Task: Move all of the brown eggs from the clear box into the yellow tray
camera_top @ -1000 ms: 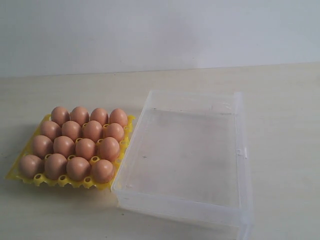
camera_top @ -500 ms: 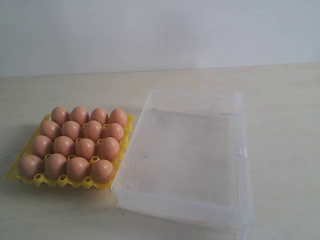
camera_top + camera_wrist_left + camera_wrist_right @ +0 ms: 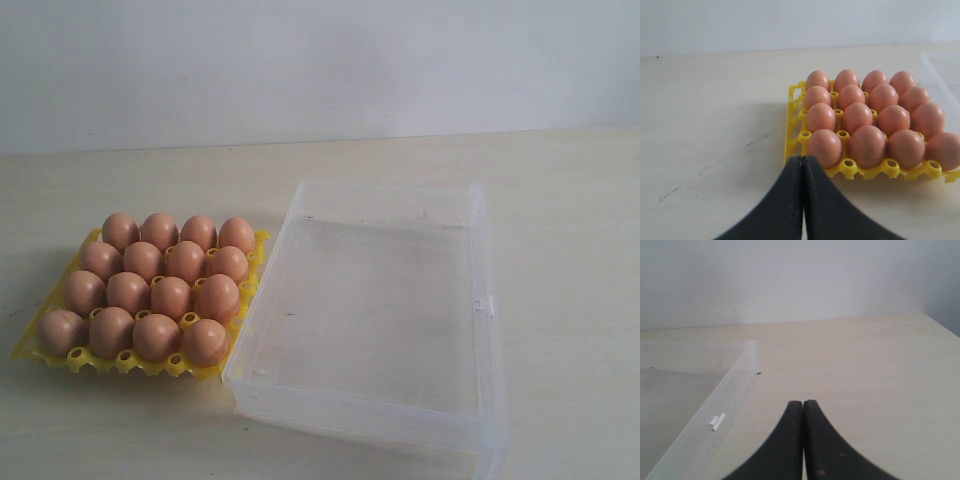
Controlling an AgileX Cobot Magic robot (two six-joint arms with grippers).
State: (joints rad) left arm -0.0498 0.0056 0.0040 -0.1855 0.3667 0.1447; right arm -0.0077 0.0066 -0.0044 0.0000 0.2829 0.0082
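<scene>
Brown eggs point(image 3: 171, 297): sixteen by my count, orange-brown and all alike, standing in four rows of four, one to a cup, each close against its neighbours
Yellow tray point(image 3: 120, 362): on the left part of the table, holding every egg I can see; along its near edge a line of yellow rings and posts shows below the front row
Tray and box: the tray's right edge lies just beside the box's left wall, and I cannot tell whether the two touch
Clear box point(image 3: 350, 415): to the right of the tray and bigger than it, lying flat with low see-through walls, its long sides running from near to far; the table's colour shows through its floor
Latch point(image 3: 487, 303): a small pale tab on the box's right wall, about halfway along it
Left gripper point(image 3: 803, 161): two black fingers pressed together at the tips with nothing between them; it shows only in its own wrist view, over bare table short of the tray and pointing towards the corner egg
Right gripper point(image 3: 803, 404): black fingers likewise pressed together on nothing, over bare table outside the box, on the side of the wall with the latch
Table point(image 3: 120, 430): pale wood grain, with a few dark scuffs in the left wrist view
Wall point(image 3: 300, 70): plain white, rising behind the table's far edge
</scene>
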